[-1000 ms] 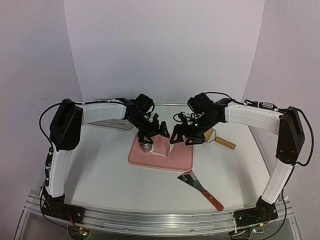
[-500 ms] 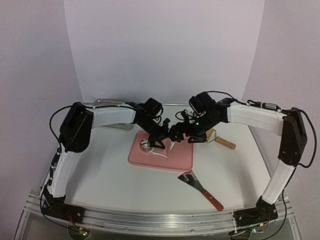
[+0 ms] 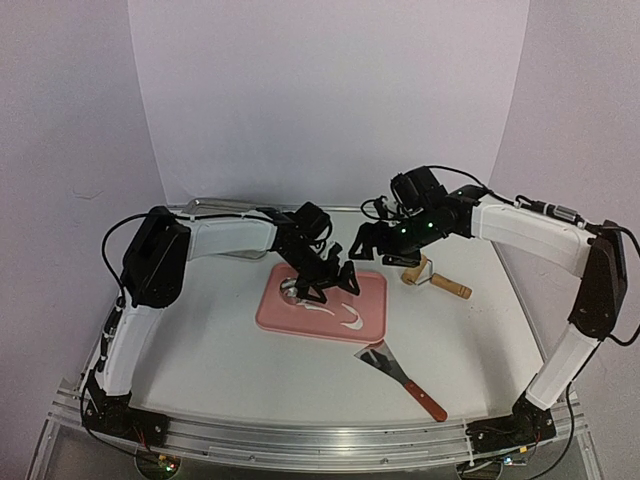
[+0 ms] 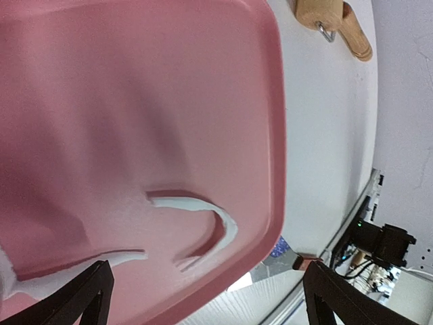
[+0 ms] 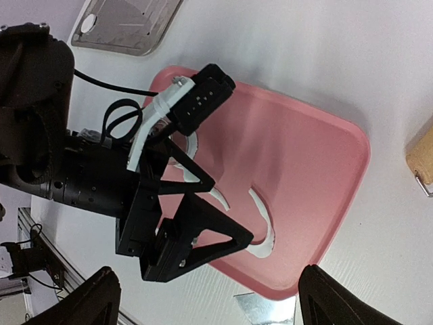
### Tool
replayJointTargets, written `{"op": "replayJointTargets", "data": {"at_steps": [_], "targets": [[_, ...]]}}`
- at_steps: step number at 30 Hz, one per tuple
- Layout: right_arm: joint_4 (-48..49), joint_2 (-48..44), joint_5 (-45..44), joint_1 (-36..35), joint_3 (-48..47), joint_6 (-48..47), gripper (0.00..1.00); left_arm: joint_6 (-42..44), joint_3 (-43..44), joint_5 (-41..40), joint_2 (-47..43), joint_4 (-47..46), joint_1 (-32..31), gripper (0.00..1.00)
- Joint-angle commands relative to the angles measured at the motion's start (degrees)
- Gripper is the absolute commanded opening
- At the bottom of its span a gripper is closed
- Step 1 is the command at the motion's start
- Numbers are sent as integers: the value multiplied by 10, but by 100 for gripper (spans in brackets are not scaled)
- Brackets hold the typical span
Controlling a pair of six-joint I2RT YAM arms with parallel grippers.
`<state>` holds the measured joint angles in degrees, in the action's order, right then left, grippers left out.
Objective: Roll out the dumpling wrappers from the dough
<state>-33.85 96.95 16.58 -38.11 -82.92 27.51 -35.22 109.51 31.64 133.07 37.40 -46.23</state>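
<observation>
- The right gripper (image 3: pixel 367 247) hangs spread and empty above the far right corner of the pink board (image 3: pixel 372 300). The curved dough strip (image 3: pixel 352 322) that hung at its fingers a second ago now lies by the board's near right corner.
- We judge the scrap is dropped and no rolling is under way.
- The left gripper (image 3: pixel 332 284), also spread and empty, has slid in over the board's middle.
- One small white disc (image 5: pixel 88 24), likely a wrapper, sits on the metal tray (image 5: pixel 132 30) near the desk's far left corner.

Right hand (image 3: pixel 368 246) lifted off the pink board (image 3: pixel 300 318); a curved dough strip (image 3: pixel 352 322) now lies there
</observation>
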Motion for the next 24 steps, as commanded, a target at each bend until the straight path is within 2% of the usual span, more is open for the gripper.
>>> {"op": "replayJointTargets", "data": {"at_steps": [1,5,9,16,24], "targets": [[8,-17,-3,0,4,-23,89,13,-4,-105,-95,6,27,100],[10,4,-7,-9,6,-53,87,14,-68,-143,-150,-3,65,100],[11,58,-18,-35,-21,-92,82,48,-82,-164,-162,15,86,100],[12,181,-43,-68,-110,-136,77,94,4,-203,-70,133,97,100],[12,286,-41,-82,-189,-181,69,105,34,-183,-29,125,97,100]]}}
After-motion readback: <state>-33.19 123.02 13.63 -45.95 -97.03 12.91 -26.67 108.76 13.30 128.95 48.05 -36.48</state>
